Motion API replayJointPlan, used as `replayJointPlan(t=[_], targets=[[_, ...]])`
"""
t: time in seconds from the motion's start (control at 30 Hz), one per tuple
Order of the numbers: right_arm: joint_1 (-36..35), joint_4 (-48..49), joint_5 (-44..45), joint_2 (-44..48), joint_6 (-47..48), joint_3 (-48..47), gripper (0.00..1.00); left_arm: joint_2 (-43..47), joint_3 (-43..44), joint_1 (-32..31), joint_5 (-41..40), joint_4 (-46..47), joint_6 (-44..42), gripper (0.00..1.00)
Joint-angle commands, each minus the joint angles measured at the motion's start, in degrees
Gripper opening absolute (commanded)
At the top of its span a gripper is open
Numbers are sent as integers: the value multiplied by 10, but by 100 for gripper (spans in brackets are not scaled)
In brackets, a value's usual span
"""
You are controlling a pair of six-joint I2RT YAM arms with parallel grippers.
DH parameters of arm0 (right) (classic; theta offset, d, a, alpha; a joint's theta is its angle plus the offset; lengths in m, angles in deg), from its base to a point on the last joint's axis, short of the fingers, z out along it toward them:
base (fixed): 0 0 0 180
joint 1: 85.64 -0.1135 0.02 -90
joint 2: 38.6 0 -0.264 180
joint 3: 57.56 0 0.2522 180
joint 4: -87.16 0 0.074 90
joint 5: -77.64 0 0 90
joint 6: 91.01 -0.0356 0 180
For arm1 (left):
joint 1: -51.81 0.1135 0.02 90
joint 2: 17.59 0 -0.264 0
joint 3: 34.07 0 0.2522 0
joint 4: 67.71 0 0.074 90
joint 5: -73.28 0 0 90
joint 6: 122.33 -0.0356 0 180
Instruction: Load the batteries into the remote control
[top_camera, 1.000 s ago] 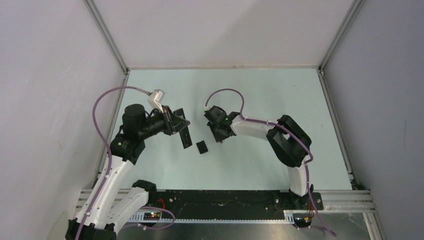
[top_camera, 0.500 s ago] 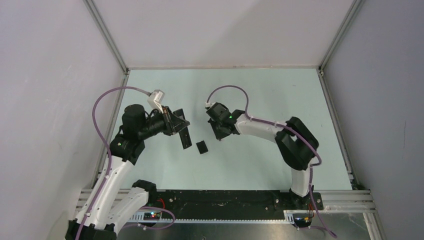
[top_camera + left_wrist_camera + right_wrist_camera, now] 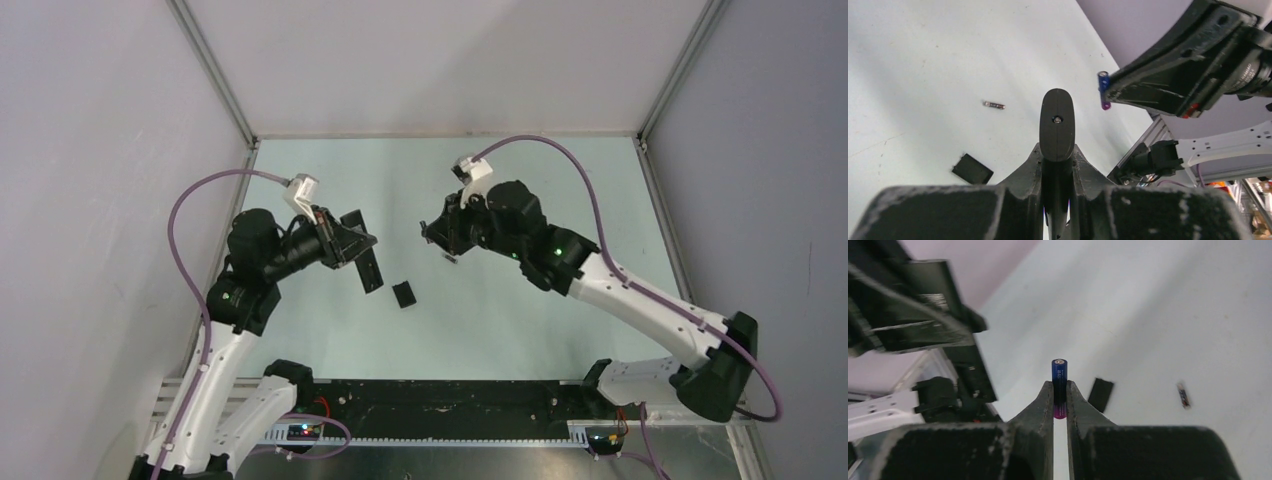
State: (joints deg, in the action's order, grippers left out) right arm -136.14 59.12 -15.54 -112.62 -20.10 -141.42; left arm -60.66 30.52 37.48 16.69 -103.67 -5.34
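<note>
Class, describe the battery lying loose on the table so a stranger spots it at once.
Start with the pale table, where a flat black cover plate lies. Near it, not touching, lies the loose battery: a tiny dark cylinder, unlike the blue-purple battery gripped in the right end effector.

Cover plate [image 3: 972,169], loose battery [image 3: 994,104] on table [image 3: 923,60]

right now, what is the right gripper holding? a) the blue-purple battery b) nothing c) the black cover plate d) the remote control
a: the right gripper is shut on the blue-purple battery; the remote control is in the left gripper and the cover plate lies on the table.
</note>
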Motion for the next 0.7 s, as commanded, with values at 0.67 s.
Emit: replayJointPlan(t=[0.67], targets=[[-166,276,19,118,167,71,13,-4,78,3,71,89,56,0]])
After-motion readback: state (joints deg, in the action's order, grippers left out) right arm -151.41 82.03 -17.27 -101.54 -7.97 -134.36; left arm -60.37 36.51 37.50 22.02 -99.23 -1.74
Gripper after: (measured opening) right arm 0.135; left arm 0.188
